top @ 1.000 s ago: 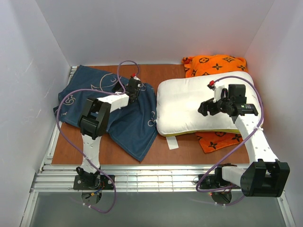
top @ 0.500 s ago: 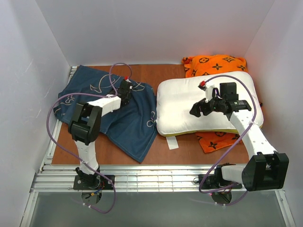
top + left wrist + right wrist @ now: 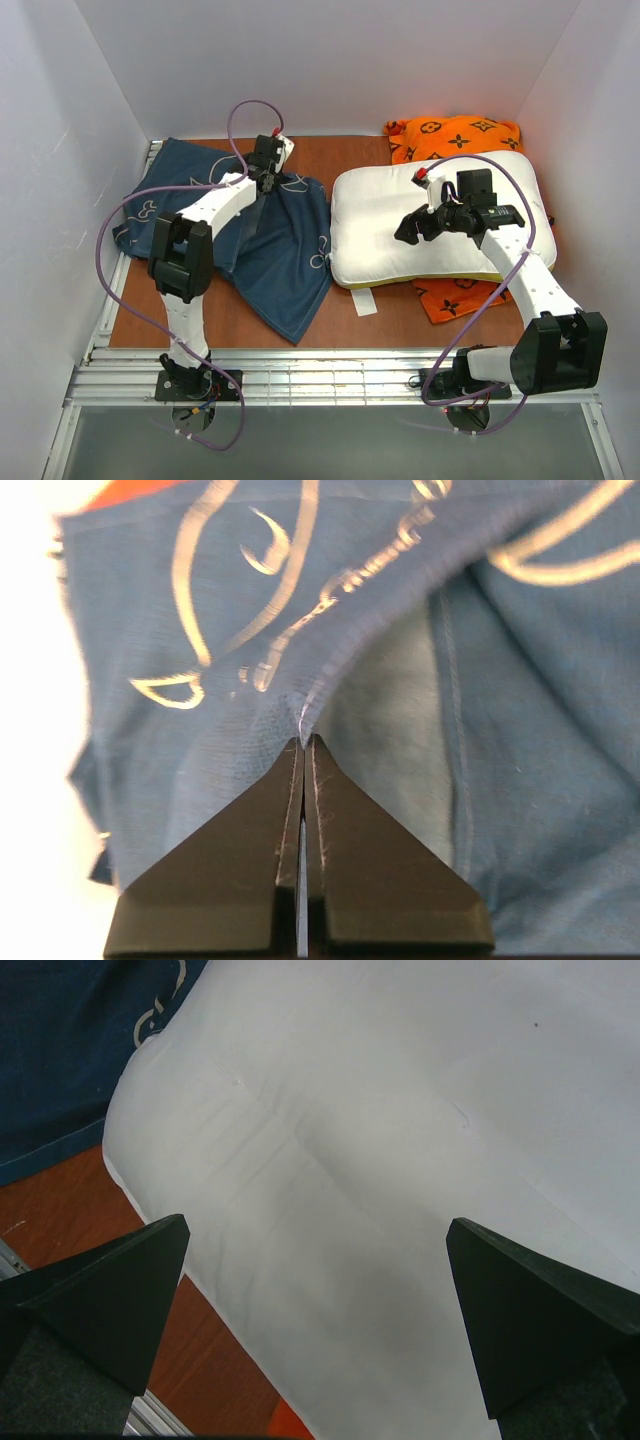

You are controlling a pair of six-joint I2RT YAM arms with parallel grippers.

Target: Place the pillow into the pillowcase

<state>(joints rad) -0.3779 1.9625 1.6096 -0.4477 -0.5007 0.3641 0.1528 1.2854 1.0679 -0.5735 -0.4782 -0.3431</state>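
The navy pillowcase (image 3: 275,255) with white fish drawings lies crumpled on the left of the table. My left gripper (image 3: 263,186) sits at its far right part, shut on a raised fold of the hem; in the left wrist view the black fingertips (image 3: 303,742) meet with the pillowcase (image 3: 500,680) edge pinched between them. The white pillow (image 3: 375,215) lies to the right, its small tag (image 3: 364,300) at the front. My right gripper (image 3: 408,232) hovers over the pillow's middle, open; in the right wrist view the gripper (image 3: 318,1225) has only the pillow (image 3: 400,1110) showing between its fingers.
An orange monogram cloth (image 3: 455,135) lies under the pillow's far and near right edges. The brown table (image 3: 340,155) is boxed in by white walls on three sides. A metal rail (image 3: 300,375) runs along the near edge by the arm bases.
My left gripper has shut on the pillowcase hem and moved toward the back, drawing the fabric up. My right gripper has shifted left over the pillow, still open.
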